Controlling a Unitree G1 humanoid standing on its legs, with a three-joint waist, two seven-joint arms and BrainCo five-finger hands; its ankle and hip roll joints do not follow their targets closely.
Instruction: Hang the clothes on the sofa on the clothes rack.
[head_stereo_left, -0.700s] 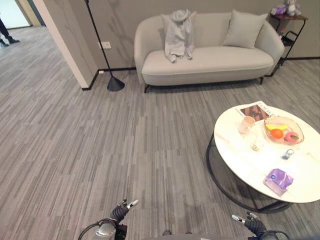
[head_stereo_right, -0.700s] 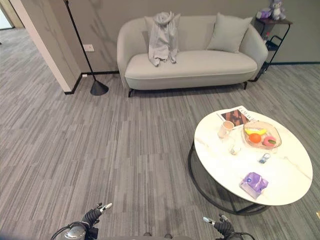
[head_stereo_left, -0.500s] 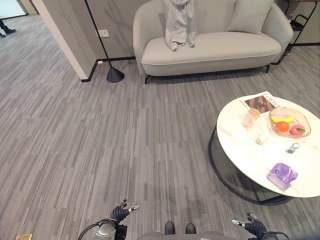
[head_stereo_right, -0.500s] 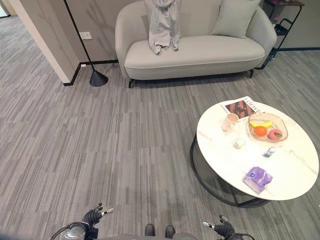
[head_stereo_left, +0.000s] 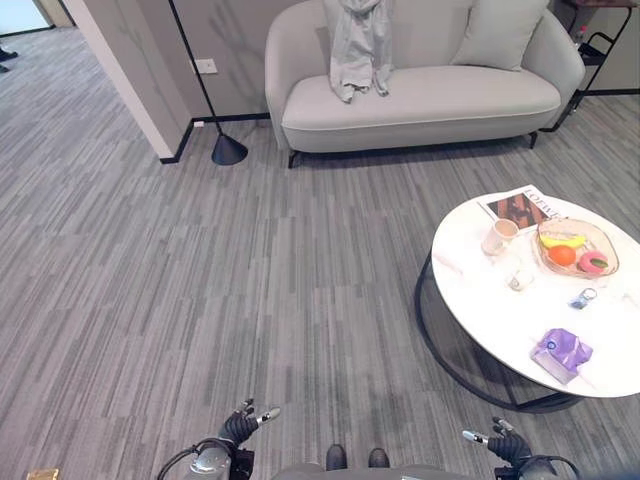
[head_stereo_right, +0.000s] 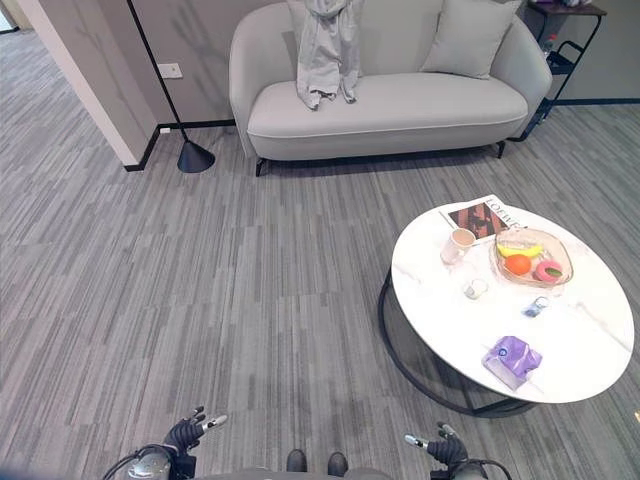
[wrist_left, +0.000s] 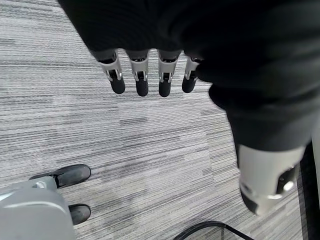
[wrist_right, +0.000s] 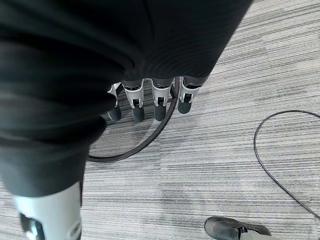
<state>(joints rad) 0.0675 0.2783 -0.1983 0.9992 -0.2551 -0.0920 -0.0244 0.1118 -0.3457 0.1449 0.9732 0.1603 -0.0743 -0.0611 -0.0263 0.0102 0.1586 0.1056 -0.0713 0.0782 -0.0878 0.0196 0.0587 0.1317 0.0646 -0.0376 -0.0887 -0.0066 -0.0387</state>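
A light grey garment (head_stereo_left: 358, 45) hangs over the backrest of the pale sofa (head_stereo_left: 430, 95) at the far side of the room, its hem resting on the seat. A cushion (head_stereo_left: 487, 32) leans at the sofa's right end. My left hand (head_stereo_left: 240, 425) is low at the bottom edge of the left eye view, far from the sofa, with relaxed straight fingers (wrist_left: 141, 80) over bare floor. At the lower right, my right hand (head_stereo_left: 505, 447) hangs the same way, its fingers (wrist_right: 157, 102) open and holding nothing.
A round white coffee table (head_stereo_left: 500, 315) stands to my right front, carrying a cup (head_stereo_left: 496, 237), a fruit bowl (head_stereo_left: 577, 250), a magazine (head_stereo_left: 518, 207) and a purple pack (head_stereo_left: 561, 352). A black floor lamp (head_stereo_left: 226, 150) stands left of the sofa beside a wall corner (head_stereo_left: 130, 90). A side rack (head_stereo_left: 600, 55) stands right of the sofa.
The camera has tipped downward and shifted, so the sofa sits higher in the picture than 0.7 s ago. Both hands remain low and open.
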